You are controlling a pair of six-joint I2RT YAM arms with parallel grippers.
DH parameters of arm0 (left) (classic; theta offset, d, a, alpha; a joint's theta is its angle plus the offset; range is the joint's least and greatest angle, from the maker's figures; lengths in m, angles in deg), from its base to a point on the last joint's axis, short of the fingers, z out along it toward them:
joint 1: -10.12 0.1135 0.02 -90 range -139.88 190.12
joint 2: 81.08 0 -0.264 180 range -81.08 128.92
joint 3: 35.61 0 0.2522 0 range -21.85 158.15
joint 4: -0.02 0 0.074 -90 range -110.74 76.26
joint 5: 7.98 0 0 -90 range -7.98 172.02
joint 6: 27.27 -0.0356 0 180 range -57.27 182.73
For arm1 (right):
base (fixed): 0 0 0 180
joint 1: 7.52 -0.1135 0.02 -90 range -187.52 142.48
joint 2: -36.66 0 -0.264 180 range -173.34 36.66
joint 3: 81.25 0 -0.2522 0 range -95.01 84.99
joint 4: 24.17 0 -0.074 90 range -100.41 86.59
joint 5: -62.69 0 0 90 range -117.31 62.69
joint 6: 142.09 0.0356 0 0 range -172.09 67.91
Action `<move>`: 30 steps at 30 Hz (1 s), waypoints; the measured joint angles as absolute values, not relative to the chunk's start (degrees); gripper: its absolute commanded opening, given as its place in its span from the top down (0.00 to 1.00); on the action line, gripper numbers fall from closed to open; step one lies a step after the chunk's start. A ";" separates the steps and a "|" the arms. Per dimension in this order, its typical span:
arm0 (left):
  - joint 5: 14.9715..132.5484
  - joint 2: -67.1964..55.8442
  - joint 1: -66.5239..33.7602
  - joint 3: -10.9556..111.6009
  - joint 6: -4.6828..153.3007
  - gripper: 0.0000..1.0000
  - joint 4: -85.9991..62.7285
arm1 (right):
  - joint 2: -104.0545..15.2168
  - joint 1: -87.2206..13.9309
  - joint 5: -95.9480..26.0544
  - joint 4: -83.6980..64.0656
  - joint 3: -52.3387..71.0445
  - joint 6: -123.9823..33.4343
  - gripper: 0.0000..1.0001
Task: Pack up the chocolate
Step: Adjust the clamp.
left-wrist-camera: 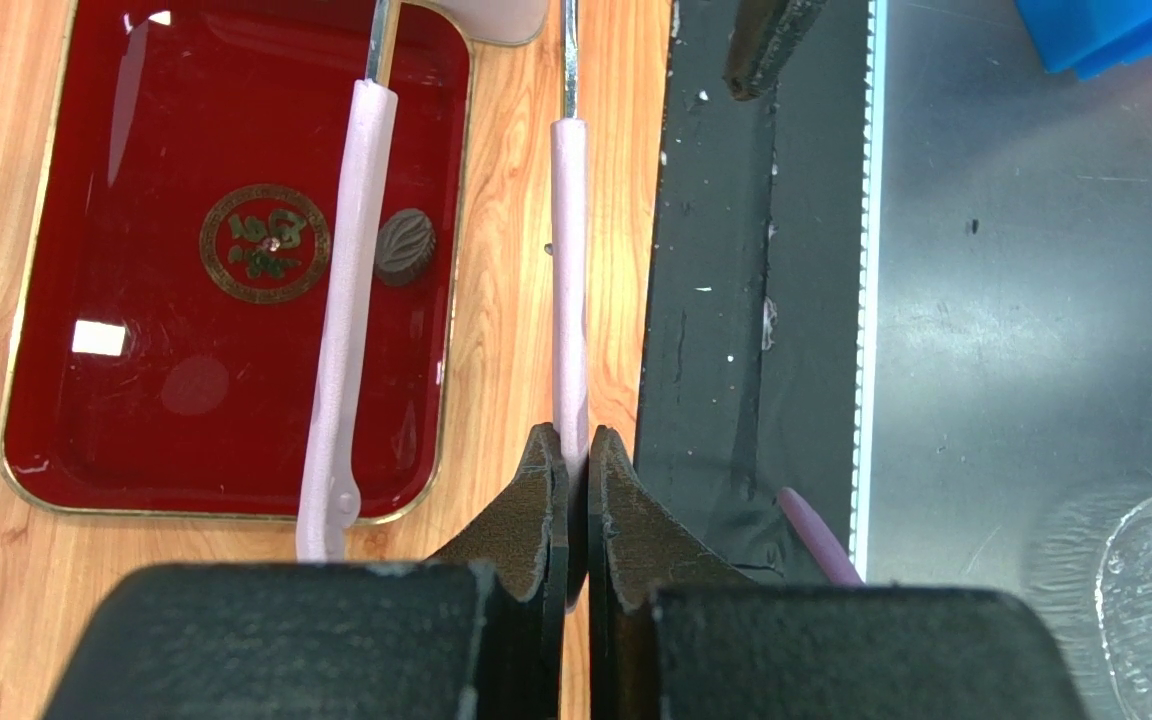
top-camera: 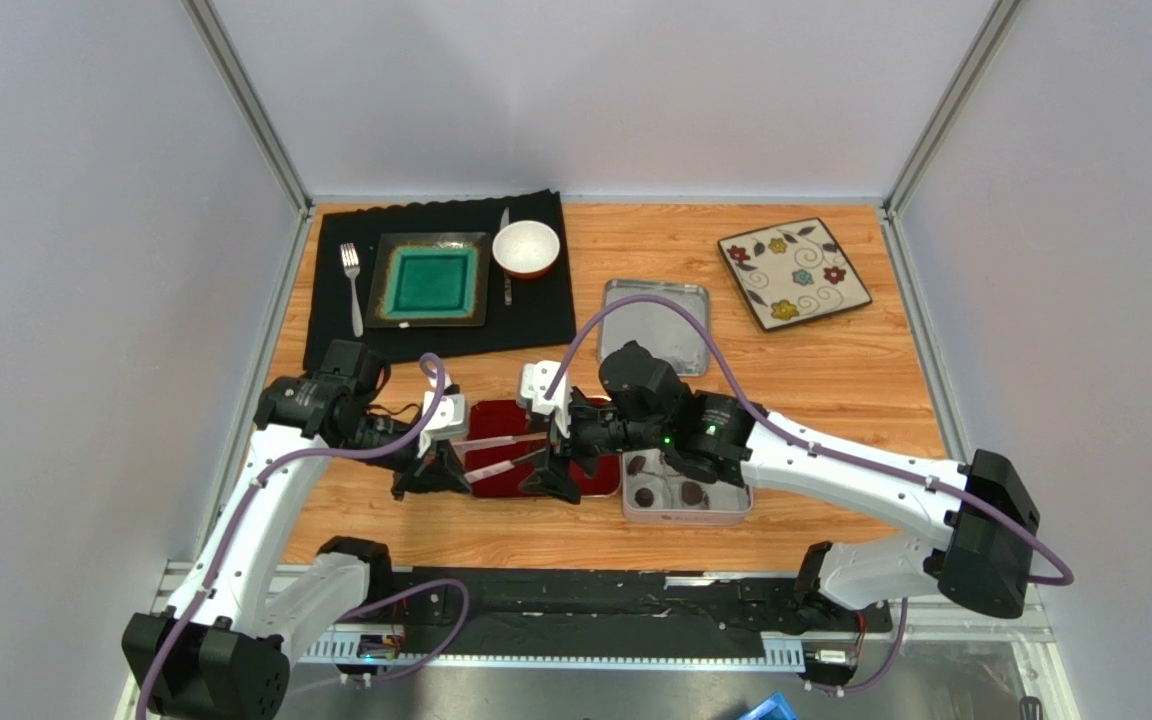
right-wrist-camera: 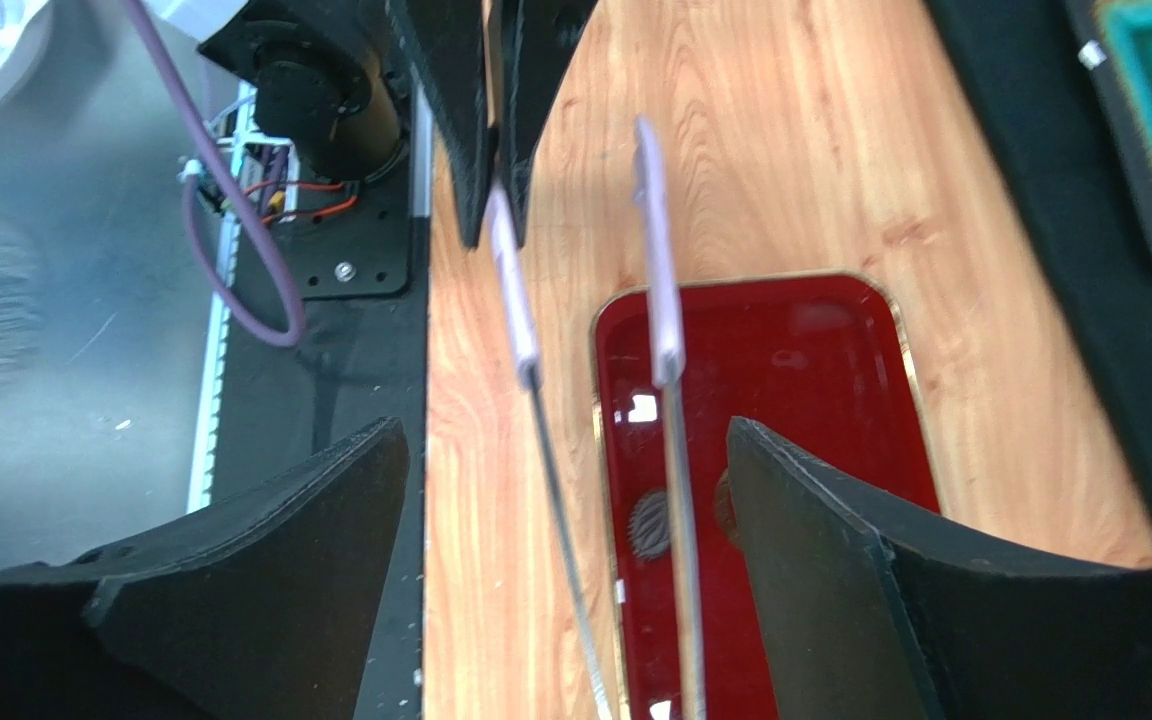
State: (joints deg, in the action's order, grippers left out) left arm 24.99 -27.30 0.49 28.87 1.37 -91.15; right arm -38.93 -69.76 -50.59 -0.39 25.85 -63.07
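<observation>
One ribbed dark chocolate point(left-wrist-camera: 403, 245) lies on the red tray point(left-wrist-camera: 162, 195), close to a pair of metal tongs point(left-wrist-camera: 572, 225) with pink sleeves. My left gripper point(left-wrist-camera: 578, 450) is shut on one pink arm; the other pink arm point(left-wrist-camera: 345, 300) lies across the tray. My right gripper point(right-wrist-camera: 567, 495) is open, a finger on either side of the tongs' two metal arms point(right-wrist-camera: 683, 495), over the tray's point(right-wrist-camera: 808, 375) near edge. The same chocolate point(right-wrist-camera: 651, 522) shows between those arms, and the tray's round gold emblem is half hidden by the right finger point(right-wrist-camera: 823, 555). More chocolates point(top-camera: 692, 491) sit in a silver tin point(top-camera: 687, 516).
A black mat point(top-camera: 342, 323) at the back left carries a green square plate point(top-camera: 431, 281), a fork point(top-camera: 352, 285), a knife and a white bowl point(top-camera: 527, 248). A silver lid point(top-camera: 654, 323) and a floral plate point(top-camera: 793, 273) lie behind. A black rail point(left-wrist-camera: 717, 300) runs along the table's near edge.
</observation>
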 measured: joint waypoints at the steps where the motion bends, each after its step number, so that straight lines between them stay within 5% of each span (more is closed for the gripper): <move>1: 24.96 -27.30 0.49 29.11 1.50 1.00 -91.15 | -38.43 -69.76 -50.79 -0.50 26.64 -62.46 0.19; 30: 25.36 -27.35 0.51 30.01 3.31 1.00 -91.28 | -38.41 -70.13 -50.79 -14.03 31.08 -54.04 0.31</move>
